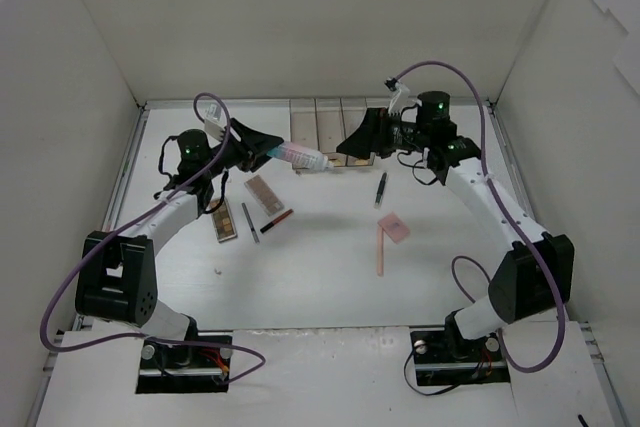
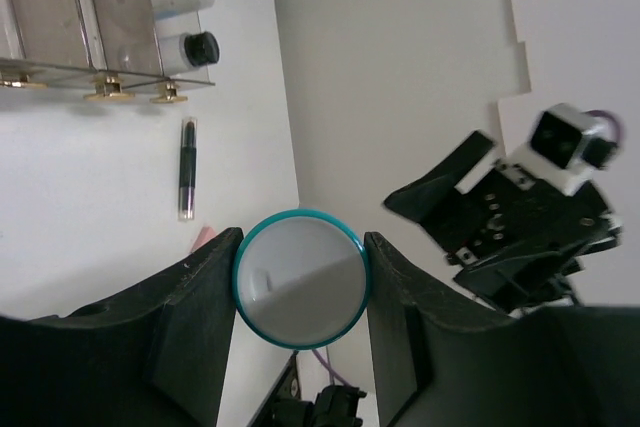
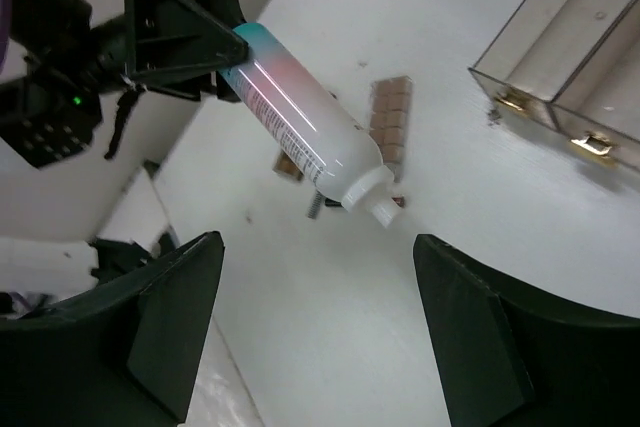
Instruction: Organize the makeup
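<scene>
White matte tabletop from above, two arms bolted at its near edge.

Nearest item is a thin pink stick lying flat. Its far end meets a flat, square pink pad.

To the L lie two slim rectangular eyeshadow palettes w/ brown-toned pans. The near palette is beside the L arm, and the far palette sits just beyond it at an angle. Between and beside them are a dark pencil and a red pencil, close together but apart.

Past the pad, a black pencil lies alone.

Farther on, the L claw is clamped on the teal-rimmed round base of a smooth cylindrical bottle. The bottle is white, fading to pink & blue, and held approx level. Its white screw neck points toward the R claw, which is spread wide w/ nothing between its flat black fingers. It faces the bottle w/o touching it.

Farthest is a clear hard-plastic box w/ three compartments and gold-coloured front knobs, near the back wall. A black-capped vial lies in an end compartment.
</scene>
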`<state>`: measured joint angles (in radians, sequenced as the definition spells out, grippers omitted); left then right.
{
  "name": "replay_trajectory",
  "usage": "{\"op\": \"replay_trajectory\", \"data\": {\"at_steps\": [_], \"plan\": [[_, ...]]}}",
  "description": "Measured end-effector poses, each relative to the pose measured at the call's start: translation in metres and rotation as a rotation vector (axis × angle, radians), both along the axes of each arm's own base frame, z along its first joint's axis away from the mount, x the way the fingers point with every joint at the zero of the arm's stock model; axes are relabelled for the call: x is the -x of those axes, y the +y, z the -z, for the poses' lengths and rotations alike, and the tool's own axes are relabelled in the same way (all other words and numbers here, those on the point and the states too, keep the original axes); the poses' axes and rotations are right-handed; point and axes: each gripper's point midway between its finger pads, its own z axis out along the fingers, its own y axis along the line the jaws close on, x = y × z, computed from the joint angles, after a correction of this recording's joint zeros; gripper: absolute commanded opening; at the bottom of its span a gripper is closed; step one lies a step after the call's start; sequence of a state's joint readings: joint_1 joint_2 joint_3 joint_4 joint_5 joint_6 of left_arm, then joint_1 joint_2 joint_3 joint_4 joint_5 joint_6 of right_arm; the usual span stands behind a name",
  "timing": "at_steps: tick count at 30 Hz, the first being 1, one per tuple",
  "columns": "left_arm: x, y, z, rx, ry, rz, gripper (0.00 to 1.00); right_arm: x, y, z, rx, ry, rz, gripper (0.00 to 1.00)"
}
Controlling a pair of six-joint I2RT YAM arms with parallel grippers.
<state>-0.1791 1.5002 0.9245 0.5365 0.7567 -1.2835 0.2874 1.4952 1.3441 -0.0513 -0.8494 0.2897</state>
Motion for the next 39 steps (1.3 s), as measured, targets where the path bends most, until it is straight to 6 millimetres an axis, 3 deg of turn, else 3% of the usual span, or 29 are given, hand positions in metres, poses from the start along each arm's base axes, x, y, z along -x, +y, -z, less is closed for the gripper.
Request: {"op": "replay_trajectory", "data": {"at_steps": [5,14,26,39], "plan": [[-0.011,0.007,-0.014,0.046,-0.030,-0.062,0.00,-0.010,0.013,0.026,-0.184,0.184,0.064,0.73],[-0.017,0.010,-0.045,0.137,-0.100,-0.112,0.00,-0.029,0.027,-0.011,-0.376,0.151,0.047,0.74],[-0.012,0.009,-0.070,0.221,-0.162,-0.122,0.00,-0.043,0.035,0.008,-0.422,0.232,0.044,0.73],[-0.006,-0.003,-0.085,0.271,-0.213,-0.095,0.00,-0.038,0.049,-0.024,-0.502,0.181,-0.049,0.69]]}}
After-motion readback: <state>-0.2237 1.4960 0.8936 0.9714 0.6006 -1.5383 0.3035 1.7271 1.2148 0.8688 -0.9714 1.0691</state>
